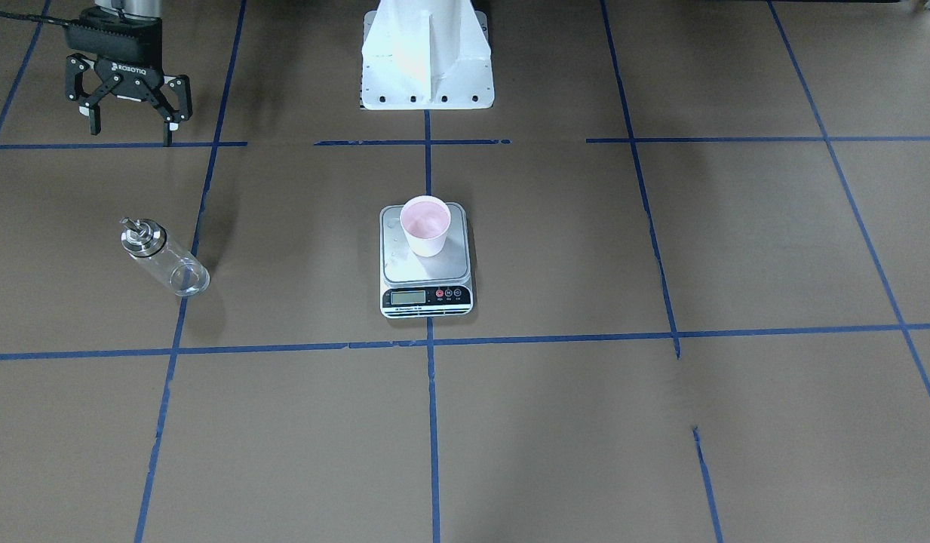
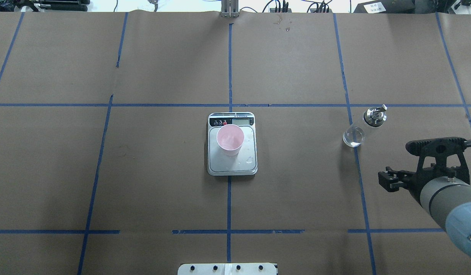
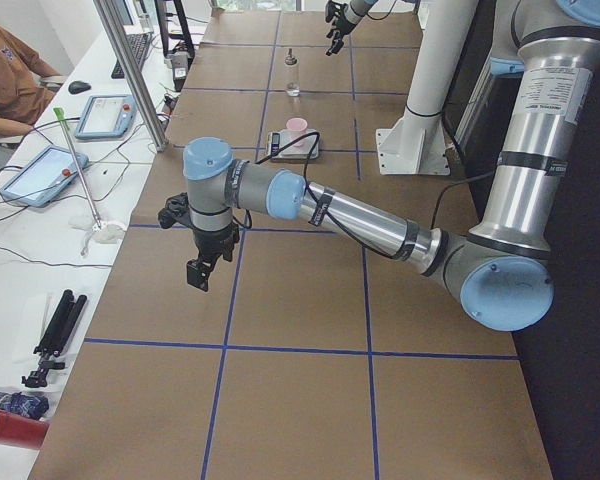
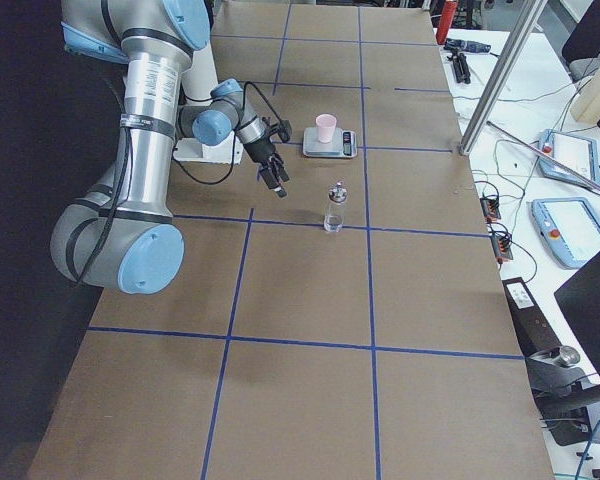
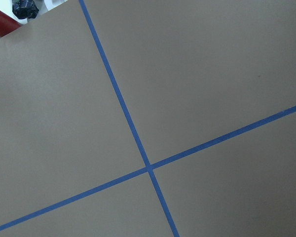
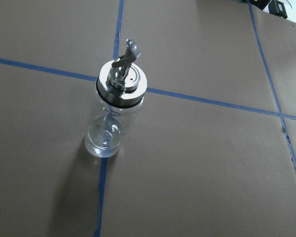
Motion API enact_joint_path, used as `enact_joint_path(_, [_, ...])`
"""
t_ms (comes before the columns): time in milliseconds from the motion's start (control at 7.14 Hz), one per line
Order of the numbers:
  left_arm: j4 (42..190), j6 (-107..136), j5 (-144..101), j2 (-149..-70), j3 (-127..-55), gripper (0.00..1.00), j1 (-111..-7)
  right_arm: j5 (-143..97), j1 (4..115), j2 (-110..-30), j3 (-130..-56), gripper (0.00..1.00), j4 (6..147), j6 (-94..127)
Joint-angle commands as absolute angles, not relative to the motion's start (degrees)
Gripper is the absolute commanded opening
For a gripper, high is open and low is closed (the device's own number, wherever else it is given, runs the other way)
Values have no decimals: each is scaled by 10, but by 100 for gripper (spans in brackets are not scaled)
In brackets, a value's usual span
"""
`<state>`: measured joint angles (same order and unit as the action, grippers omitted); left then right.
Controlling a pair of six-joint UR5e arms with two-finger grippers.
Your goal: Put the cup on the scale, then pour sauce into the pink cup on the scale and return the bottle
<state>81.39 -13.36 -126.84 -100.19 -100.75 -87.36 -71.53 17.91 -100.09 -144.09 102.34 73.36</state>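
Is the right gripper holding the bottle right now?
No, the bottle stands upright by itself, and the right gripper hangs apart from it with its jaws open and empty.

Pink cup (image 1: 425, 225) stands upright on the silver scale (image 1: 451, 264), away from its display. Clear, silver-collared bottle (image 1: 163, 256) stands upright on the bench (image 1: 585, 422), well apart.

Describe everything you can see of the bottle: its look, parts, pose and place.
The bottle is a clear glass cylinder with a silver metal collar and a small spout on top. It stands upright on the brown table, its base over a blue tape line, well apart from the scale. How full it is cannot be told. Nothing touches it but the table; the open right hand hangs nearby, apart from it.
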Motion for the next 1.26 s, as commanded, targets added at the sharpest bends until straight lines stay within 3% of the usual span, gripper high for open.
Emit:
enact_joint_path(0, [814,-134,-1268,-1003,-1008,100,-874,-829,283,-925,-1445,100,1078,616])
enact_joint_path(560, [814,-134,-1269,-1002,-1007,100,-874,-1090,565,-912,-1387,100,1078,292])
enact_joint_path(1120, [812,-134,-1270,-993,-1006,100,-875,-1340,880,-912,-1118,100,1071,-184])
